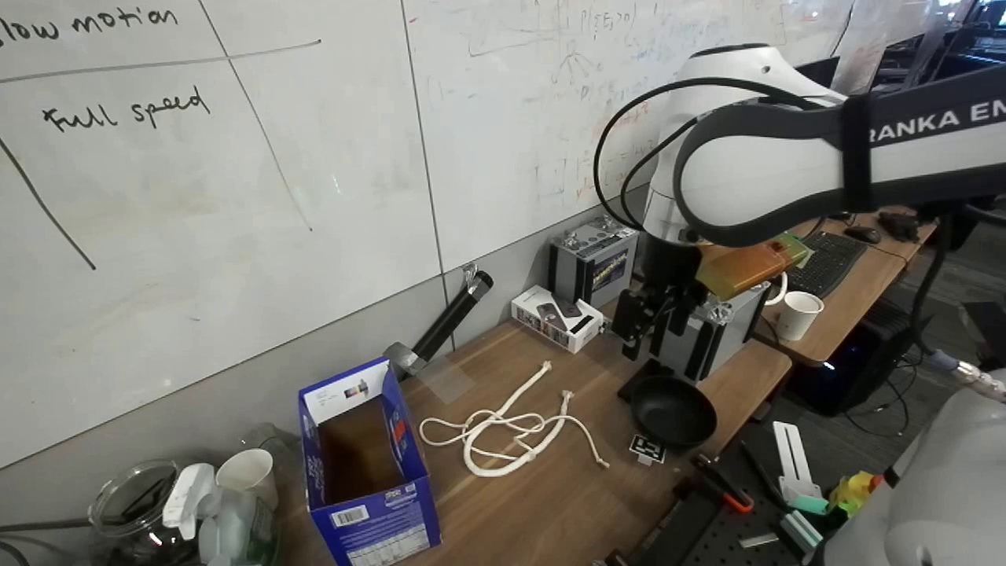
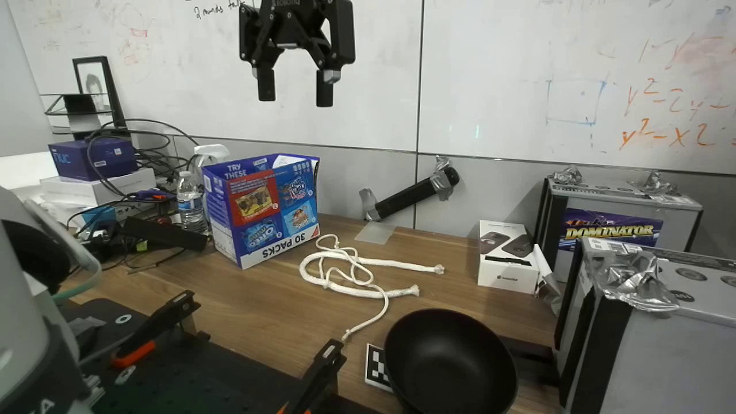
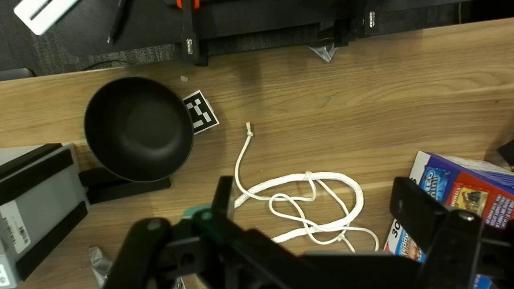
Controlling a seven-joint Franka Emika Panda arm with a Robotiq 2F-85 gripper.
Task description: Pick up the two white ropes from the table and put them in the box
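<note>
Lying tangled on the counter (image 2: 259,310) beside the box (image 2: 273,201), the ropes (image 2: 359,292) should handle light and limp; the spread, empty claw (image 2: 295,92) might best pinch the thicker rope's bend (image 3: 358,196).

A black bowl (image 2: 451,362) stands by a checkered card (image 2: 376,367), with a whiteboard (image 2: 489,86) behind
</note>
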